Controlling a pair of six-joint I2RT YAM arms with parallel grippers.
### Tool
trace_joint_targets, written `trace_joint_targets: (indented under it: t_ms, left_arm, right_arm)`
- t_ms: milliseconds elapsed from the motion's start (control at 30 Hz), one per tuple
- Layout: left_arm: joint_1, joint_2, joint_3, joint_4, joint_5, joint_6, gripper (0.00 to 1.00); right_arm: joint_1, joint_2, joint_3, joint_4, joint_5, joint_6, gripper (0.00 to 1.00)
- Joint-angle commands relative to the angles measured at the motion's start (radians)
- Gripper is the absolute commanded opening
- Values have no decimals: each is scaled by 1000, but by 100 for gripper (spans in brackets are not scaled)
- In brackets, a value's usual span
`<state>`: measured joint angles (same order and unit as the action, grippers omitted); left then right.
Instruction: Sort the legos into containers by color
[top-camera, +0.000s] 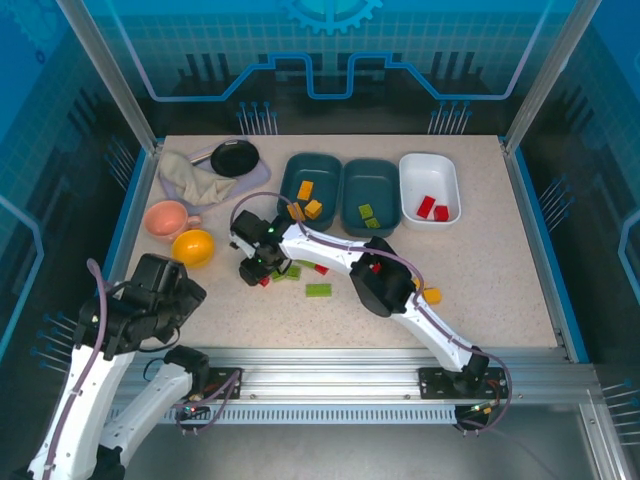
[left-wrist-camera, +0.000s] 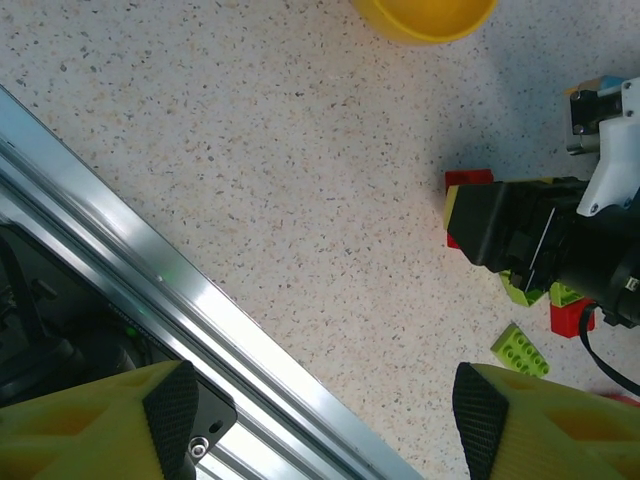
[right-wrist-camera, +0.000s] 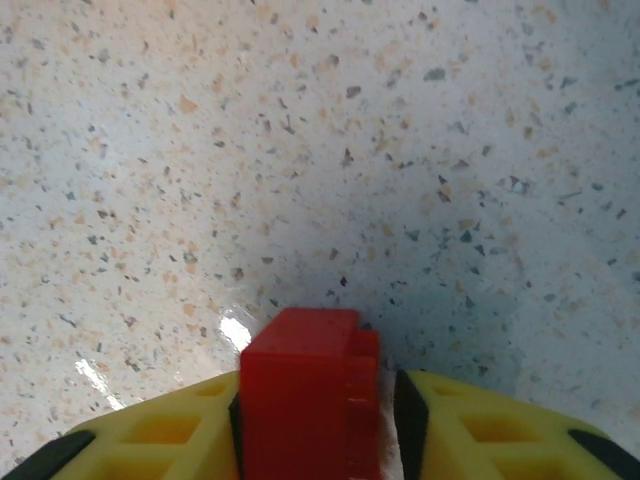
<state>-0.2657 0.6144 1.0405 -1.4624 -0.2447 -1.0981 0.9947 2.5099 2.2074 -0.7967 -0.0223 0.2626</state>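
In the right wrist view a red lego (right-wrist-camera: 300, 400) sits between the yellow fingers of my right gripper (right-wrist-camera: 318, 432), the left pad against it and the right pad a sliver off its studs. From above, that gripper (top-camera: 258, 272) is low over the table left of the loose pile, at the red lego (top-camera: 264, 281). Nearby lie green legos (top-camera: 318, 290), a red one (top-camera: 321, 268) and an orange one (top-camera: 432, 295). The left teal container (top-camera: 290, 175) holds orange legos, the middle teal one (top-camera: 350, 182) green, the white one (top-camera: 406, 185) red. My left gripper (left-wrist-camera: 325, 420) is open over the table's front rail, holding nothing.
A yellow-orange bowl (top-camera: 193, 247) and a pink cup (top-camera: 166, 218) stand left of the pile. A cloth (top-camera: 195, 180) and a small black pan (top-camera: 234, 157) lie at the back left. The aluminium rail (left-wrist-camera: 180, 300) runs along the front edge.
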Motion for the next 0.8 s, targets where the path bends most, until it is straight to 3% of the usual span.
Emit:
trace_joint_targets:
  t_ms: [0, 133, 300, 400, 567, 767]
  left_arm:
    - [-1, -16, -20, -6, 29, 10, 71]
    - [-1, -30, -46, 77, 85, 36, 71]
    - [-1, -14, -103, 280, 238, 90, 71]
    - [-3, 37, -125, 439, 348, 121, 70]
    - [-67, 199, -91, 638, 392, 150, 69]
    - [-188, 425, 6, 772, 362, 162, 69]
  right_arm:
    - [22, 33, 34, -42, 5, 9, 32]
    - [20, -13, 33, -35, 24, 21, 19]
    - [-38, -175, -20, -9, 59, 73, 16]
    - [-132, -343, -145, 32, 74, 108, 15]
    - [-405, -588, -420, 96, 43, 182, 14]
    - [-767, -679, -585, 121, 13, 244, 13]
